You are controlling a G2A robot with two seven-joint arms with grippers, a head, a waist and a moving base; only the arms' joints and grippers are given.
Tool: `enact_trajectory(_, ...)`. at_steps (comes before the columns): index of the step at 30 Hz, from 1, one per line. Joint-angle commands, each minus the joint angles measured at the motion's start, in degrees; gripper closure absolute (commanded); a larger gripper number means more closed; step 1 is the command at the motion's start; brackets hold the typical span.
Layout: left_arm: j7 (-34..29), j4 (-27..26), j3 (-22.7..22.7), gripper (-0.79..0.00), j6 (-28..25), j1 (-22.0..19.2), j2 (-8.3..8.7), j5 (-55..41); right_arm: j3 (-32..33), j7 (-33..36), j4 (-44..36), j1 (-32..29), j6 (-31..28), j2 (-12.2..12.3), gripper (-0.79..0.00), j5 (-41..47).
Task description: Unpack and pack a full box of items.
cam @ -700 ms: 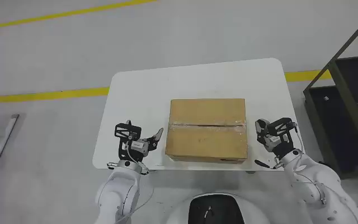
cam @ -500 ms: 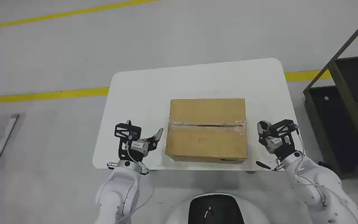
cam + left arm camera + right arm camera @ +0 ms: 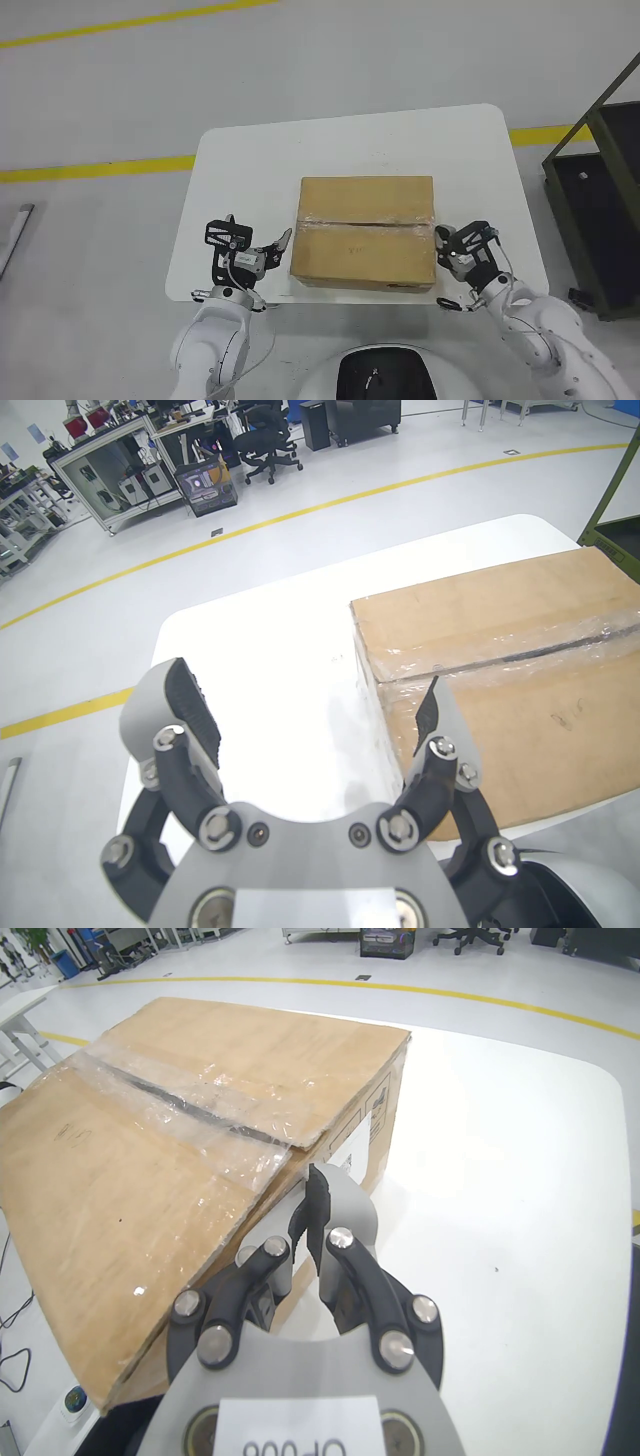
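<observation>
A closed cardboard box (image 3: 365, 232), its top seam sealed with clear tape (image 3: 190, 1103), is set at the middle of a white table (image 3: 250, 160), closer to the near edge. The left gripper (image 3: 305, 675) is held just left of the box's near left corner. Its fingers are spread wide and nothing is held between them. The right gripper (image 3: 311, 1208) is placed at the box's right side wall, fingers pressed together, nothing gripped. Whether the tips touch the cardboard cannot be told.
</observation>
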Motion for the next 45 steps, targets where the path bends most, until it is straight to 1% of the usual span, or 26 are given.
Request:
enact_trajectory(1,0.0,0.0,0.0,-0.785,0.0,0.0,0.00,0.0,-1.1,0.2,0.8,1.0,0.0,-0.1,0.000,-0.1)
enact_trajectory(11,0.0,0.0,0.0,-0.785,0.0,0.0,0.00,0.0,-6.4,0.7,4.7,7.2,-0.7,-0.7,0.000,-0.8)
enact_trajectory(13,0.3,-0.1,0.1,-0.785,-0.1,0.0,0.00,-0.2,-6.9,0.6,4.9,7.9,-0.1,-0.7,0.000,-2.0)
enact_trajectory(15,1.0,-0.7,0.5,-0.785,-1.6,0.1,0.07,-0.3,-6.5,0.2,4.8,7.7,0.1,-0.7,0.000,-2.0)
enact_trajectory(19,1.9,-3.0,2.4,-0.785,-5.9,0.0,0.28,0.9,-3.4,-0.7,3.8,5.3,0.3,-0.2,0.000,-0.7)
enact_trajectory(21,1.1,-4.2,3.9,-0.785,-8.0,-0.3,0.31,0.4,-1.4,-1.1,3.0,3.7,0.3,0.0,0.000,0.1)
enact_trajectory(25,-1.1,-6.2,7.9,-0.785,-11.7,-2.1,0.37,2.7,2.4,-2.1,0.6,0.3,0.3,0.5,0.000,1.8)
enact_trajectory(27,-3.3,-6.4,9.8,-0.785,-14.3,-3.7,0.55,7.8,4.1,-2.3,-0.6,-1.4,0.1,0.7,0.000,2.5)
enact_trajectory(33,-3.3,-6.4,9.8,-0.785,-14.3,-3.7,0.55,7.8,7.5,-3.2,-4.3,-5.8,-0.9,1.1,0.000,3.1)
enact_trajectory(39,-3.3,-6.4,9.8,-0.785,-14.3,-3.7,0.55,7.8,9.9,-6.3,-8.1,-10.1,-0.7,1.4,0.000,2.8)
enact_trajectory(43,-3.3,-6.4,9.8,-0.785,-14.3,-3.7,0.55,7.8,10.5,-7.9,-9.3,-12.2,0.0,1.4,0.000,1.9)
enact_trajectory(45,-3.3,-6.4,9.8,-0.785,-14.3,-3.7,0.55,7.8,10.5,-8.5,-9.2,-13.0,-0.2,1.3,0.000,3.9)
